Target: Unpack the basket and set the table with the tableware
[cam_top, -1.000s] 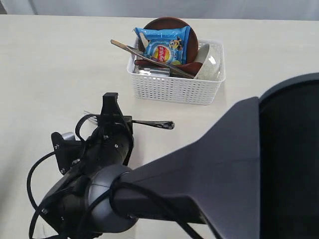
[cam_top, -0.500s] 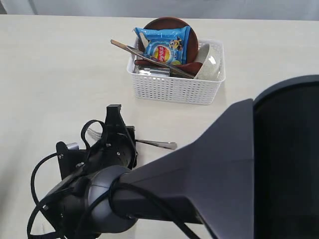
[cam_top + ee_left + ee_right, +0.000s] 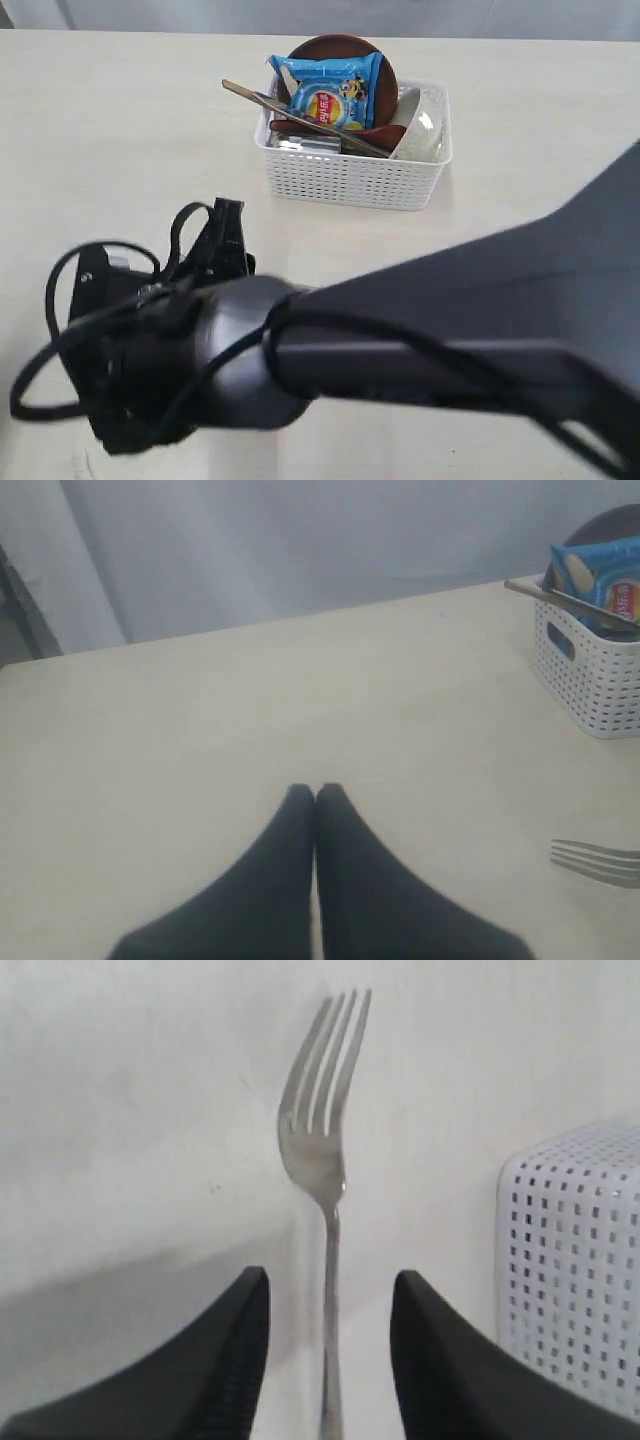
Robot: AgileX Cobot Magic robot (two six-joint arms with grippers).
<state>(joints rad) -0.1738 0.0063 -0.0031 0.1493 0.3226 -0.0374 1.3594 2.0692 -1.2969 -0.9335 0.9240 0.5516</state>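
The steel fork [image 3: 322,1150] lies on the pale table [image 3: 130,1110], its handle running between the fingers of my right gripper [image 3: 330,1280], which is open and not touching it. The fork's tines [image 3: 595,860] also show in the left wrist view. My left gripper [image 3: 315,792] is shut with nothing in it, over bare table. The white basket [image 3: 350,180] stands at the back, holding the brown plate [image 3: 340,48], off-white bowl [image 3: 420,125], chopsticks and knife [image 3: 285,108], wooden spoon [image 3: 372,136] and steel cup [image 3: 300,143]. In the exterior view the fork is hidden.
A blue chip bag [image 3: 328,95] lies on top of the basket's contents. A large dark arm [image 3: 300,360] fills the lower half of the exterior view, one finger [image 3: 228,212] sticking up. The basket's wall [image 3: 570,1260] is close beside the right gripper.
The dark arm has come nearer the camera. The fork it carried, seen sticking out to the right before, is now covered by the arm in the exterior view.
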